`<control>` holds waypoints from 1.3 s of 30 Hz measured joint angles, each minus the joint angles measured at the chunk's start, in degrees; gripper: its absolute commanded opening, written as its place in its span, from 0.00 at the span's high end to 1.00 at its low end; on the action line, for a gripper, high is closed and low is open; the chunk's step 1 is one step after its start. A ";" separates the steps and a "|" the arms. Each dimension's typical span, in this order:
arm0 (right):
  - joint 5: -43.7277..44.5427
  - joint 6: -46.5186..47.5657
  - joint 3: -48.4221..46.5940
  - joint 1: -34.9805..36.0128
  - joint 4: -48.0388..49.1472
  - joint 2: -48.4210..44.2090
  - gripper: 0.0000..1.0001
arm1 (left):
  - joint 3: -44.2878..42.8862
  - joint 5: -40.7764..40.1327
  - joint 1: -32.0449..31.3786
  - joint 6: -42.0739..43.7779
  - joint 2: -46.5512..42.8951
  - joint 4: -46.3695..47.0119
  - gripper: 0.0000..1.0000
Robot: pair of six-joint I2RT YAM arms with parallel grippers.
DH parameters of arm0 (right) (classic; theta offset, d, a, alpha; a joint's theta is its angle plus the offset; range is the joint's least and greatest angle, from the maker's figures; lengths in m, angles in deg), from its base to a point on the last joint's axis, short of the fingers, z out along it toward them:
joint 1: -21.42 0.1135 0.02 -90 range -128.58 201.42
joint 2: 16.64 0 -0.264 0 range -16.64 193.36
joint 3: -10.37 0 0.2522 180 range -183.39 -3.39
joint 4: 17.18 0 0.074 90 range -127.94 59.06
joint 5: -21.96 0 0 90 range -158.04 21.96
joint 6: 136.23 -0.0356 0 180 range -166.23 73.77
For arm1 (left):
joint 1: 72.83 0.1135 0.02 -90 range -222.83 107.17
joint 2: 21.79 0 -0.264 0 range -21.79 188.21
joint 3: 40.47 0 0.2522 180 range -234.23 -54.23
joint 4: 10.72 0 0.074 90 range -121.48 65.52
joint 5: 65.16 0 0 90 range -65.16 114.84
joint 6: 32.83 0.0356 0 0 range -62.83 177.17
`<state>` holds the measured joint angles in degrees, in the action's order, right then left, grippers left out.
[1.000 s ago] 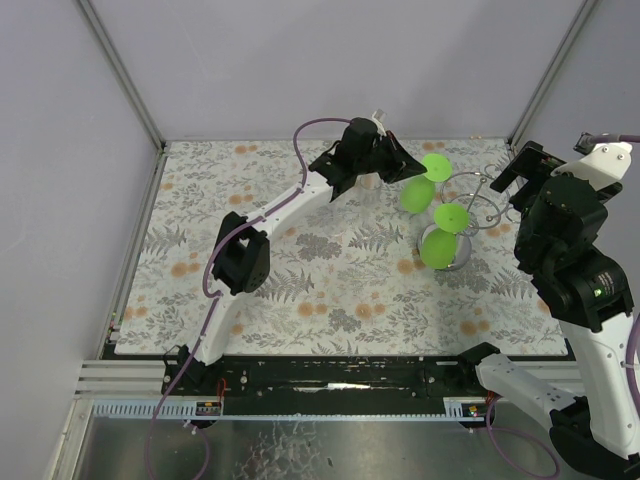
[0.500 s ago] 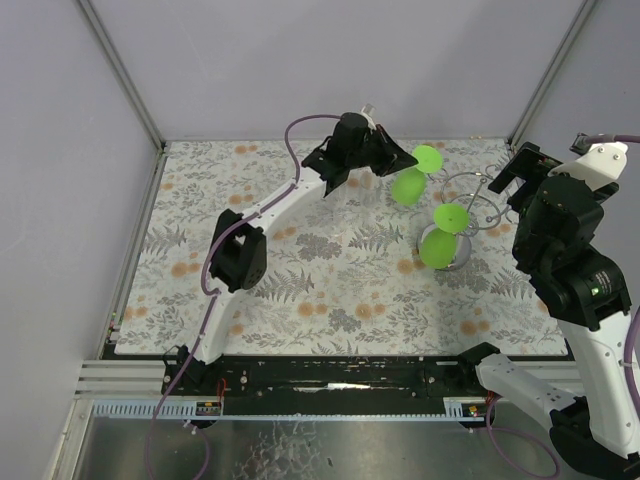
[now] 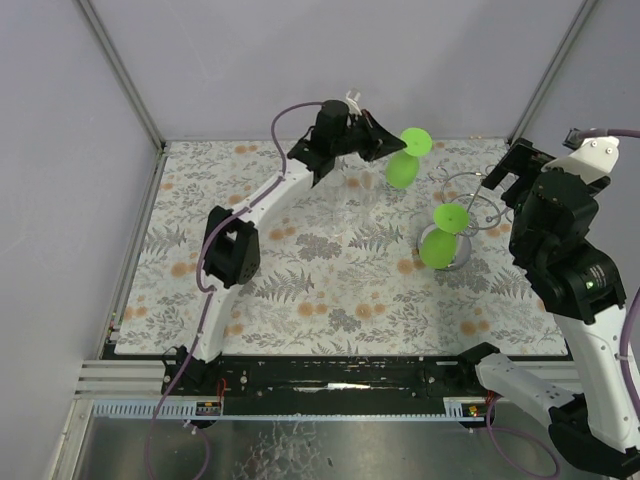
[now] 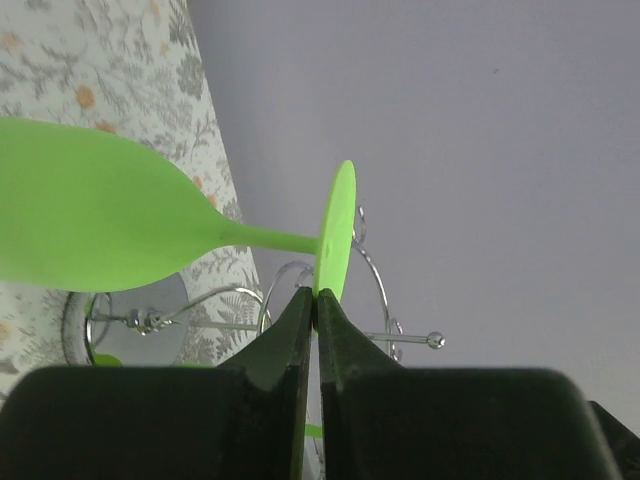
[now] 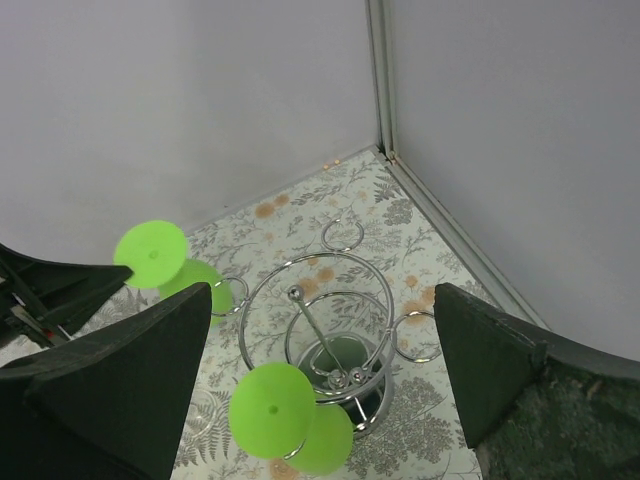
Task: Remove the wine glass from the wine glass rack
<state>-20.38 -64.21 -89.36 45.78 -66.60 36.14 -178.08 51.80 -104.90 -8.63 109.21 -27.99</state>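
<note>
Wine glass (image 3: 402,172) just now clear of wine glass rack (image 5: 348,398), foot pinched in left gripper (image 4: 315,300), right gripper (image 5: 322,287) gaping, basically done.

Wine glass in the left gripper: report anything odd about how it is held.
The wine glass hangs upside down, pinched only by the thin rim of its foot in the shut left gripper, bowl dangling unsupported. That looks precarious. It hangs clear of the wine glass rack.

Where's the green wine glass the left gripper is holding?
In the top view the wine glass is at the far centre of the table, pinched by its foot in the left gripper, just left of the wine glass rack.
</note>
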 measured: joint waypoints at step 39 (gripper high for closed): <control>-44.76 -7.56 -41.03 -0.46 2.75 43.08 0.01 | 22.91 19.37 17.25 117.02 -40.72 -27.96 1.00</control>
<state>-65.14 -71.77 -130.39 45.32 -63.84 79.22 -155.17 71.17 -87.66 108.39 68.49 -55.94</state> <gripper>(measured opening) 0.987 0.007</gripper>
